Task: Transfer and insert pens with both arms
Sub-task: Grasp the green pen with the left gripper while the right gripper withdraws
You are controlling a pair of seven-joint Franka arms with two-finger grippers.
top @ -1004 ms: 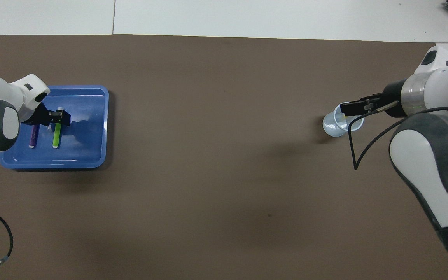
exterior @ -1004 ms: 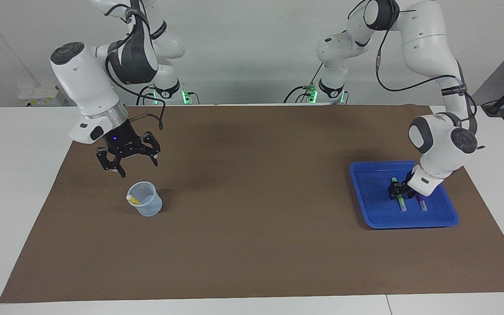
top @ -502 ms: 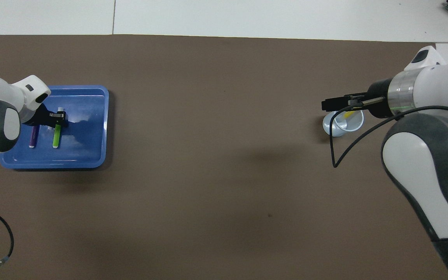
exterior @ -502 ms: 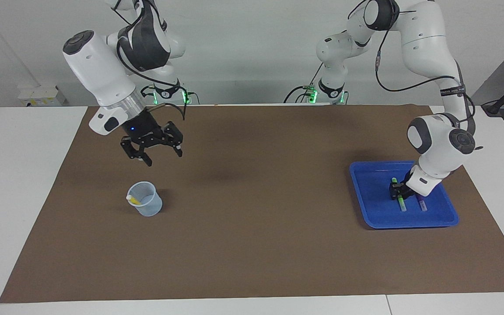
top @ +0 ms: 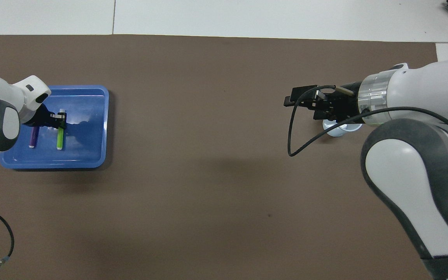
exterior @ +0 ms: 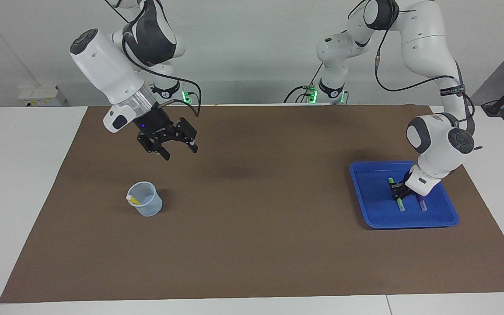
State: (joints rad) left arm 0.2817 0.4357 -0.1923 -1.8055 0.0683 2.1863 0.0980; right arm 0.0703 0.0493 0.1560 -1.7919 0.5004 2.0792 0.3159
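While down inside the tray, left pincer (exterior: 397, 192): fingertips together, clamped across the barrel of the green pen, low against the tray floor.
Left pincer, overhead view (top: 59, 121): black fingers crossing the upper part of the same pen.
Green pen (exterior: 401, 204): thin short bright green marker with a whitish end cap, held in the left pincer, slanted, both ends sticking out past the fingers; cannot tell whether clear of the tray floor or resting on it. Overhead point (top: 59, 139).
Purple pen (exterior: 421, 202): thin short purple marker with a whitish cap, lying flat just beside the left pincer, roughly parallel to the green pen, apart from it. Overhead point (top: 34, 137).
Tray (exterior: 368, 192): shallow rectangular blue plastic tray around the left pincer, resting on the mat. Overhead point (top: 90, 132).
Right pincer (exterior: 180, 153): fingers wide apart, holding nothing, raised in the air over the mat, tilted. Overhead point (top: 303, 105).
Cup (exterior: 146, 202): small translucent pale blue plastic cup, upright, below the right pincer and near it, untouched.
Yellow pen (exterior: 133, 200): thin short yellow marker with a whitish cap, leaning inside the cup, well clear of the right pincer.
Mat (exterior: 256, 227): large brown paper sheet spread over the white worktop (exterior: 20, 183), under both pincers.
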